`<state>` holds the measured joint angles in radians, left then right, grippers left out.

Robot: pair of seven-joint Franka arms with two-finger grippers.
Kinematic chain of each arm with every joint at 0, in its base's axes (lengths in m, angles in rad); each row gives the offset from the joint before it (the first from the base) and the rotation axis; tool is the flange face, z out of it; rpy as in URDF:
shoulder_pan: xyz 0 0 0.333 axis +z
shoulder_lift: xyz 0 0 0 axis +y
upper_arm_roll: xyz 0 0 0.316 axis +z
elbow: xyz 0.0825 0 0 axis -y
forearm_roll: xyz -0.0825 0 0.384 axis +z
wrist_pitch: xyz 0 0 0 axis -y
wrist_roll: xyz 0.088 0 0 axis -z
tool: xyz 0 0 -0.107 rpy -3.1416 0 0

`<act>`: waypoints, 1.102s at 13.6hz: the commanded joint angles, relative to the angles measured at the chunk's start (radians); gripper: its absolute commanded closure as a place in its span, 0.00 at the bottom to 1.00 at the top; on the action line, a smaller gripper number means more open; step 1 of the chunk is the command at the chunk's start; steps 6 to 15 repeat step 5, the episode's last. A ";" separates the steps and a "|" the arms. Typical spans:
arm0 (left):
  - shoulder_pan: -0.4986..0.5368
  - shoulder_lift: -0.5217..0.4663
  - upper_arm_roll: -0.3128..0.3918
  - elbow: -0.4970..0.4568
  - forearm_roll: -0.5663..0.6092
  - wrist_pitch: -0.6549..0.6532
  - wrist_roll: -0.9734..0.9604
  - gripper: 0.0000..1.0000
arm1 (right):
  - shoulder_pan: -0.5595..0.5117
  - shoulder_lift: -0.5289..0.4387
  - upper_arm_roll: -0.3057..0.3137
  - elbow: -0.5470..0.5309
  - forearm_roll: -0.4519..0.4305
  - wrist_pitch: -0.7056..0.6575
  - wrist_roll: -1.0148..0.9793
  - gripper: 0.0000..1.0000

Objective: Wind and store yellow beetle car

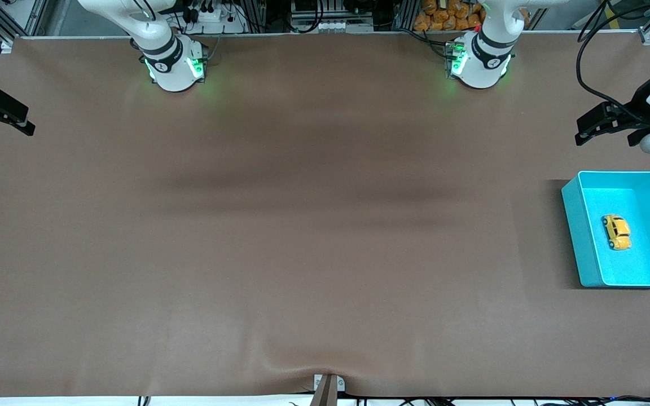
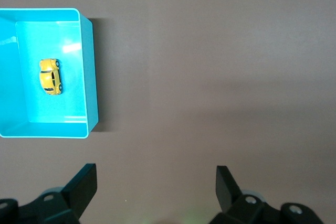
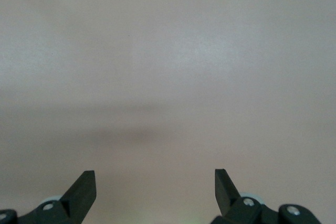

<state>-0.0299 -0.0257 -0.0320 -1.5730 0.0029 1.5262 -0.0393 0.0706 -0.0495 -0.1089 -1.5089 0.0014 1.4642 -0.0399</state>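
Observation:
The yellow beetle car [image 1: 616, 232] lies on the floor of the teal bin [image 1: 578, 237] at the left arm's end of the table. It also shows in the left wrist view [image 2: 51, 76], inside the bin [image 2: 90, 66]. My left gripper [image 1: 604, 135] is open and empty, up over bare table beside the bin and apart from it; its own view shows the same [image 2: 156, 182]. My right gripper [image 1: 0, 127] is open and empty over the right arm's end of the table, where that arm waits, with only bare table in its own view [image 3: 155, 182].
The brown table cover [image 1: 302, 225] has a raised fold at the middle of its edge nearest the front camera. A clamp [image 1: 328, 389] sits at that edge. The two arm bases [image 1: 175, 65] [image 1: 480, 59] stand along the table's edge farthest from the camera.

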 commanded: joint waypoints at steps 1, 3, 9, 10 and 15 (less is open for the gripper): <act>-0.001 -0.010 0.000 0.007 0.003 -0.018 0.015 0.00 | 0.015 0.008 -0.002 0.018 0.009 -0.016 0.000 0.00; 0.001 -0.010 0.000 0.007 0.003 -0.020 0.015 0.00 | 0.021 0.010 -0.002 0.018 0.011 -0.016 0.000 0.00; 0.001 -0.008 0.000 0.007 0.003 -0.020 0.015 0.00 | 0.024 0.010 -0.002 0.018 0.011 -0.015 0.000 0.00; 0.001 -0.008 0.000 0.007 0.003 -0.020 0.015 0.00 | 0.024 0.010 -0.002 0.018 0.011 -0.015 0.000 0.00; 0.001 -0.008 0.000 0.007 0.003 -0.020 0.015 0.00 | 0.024 0.010 -0.002 0.018 0.011 -0.015 0.000 0.00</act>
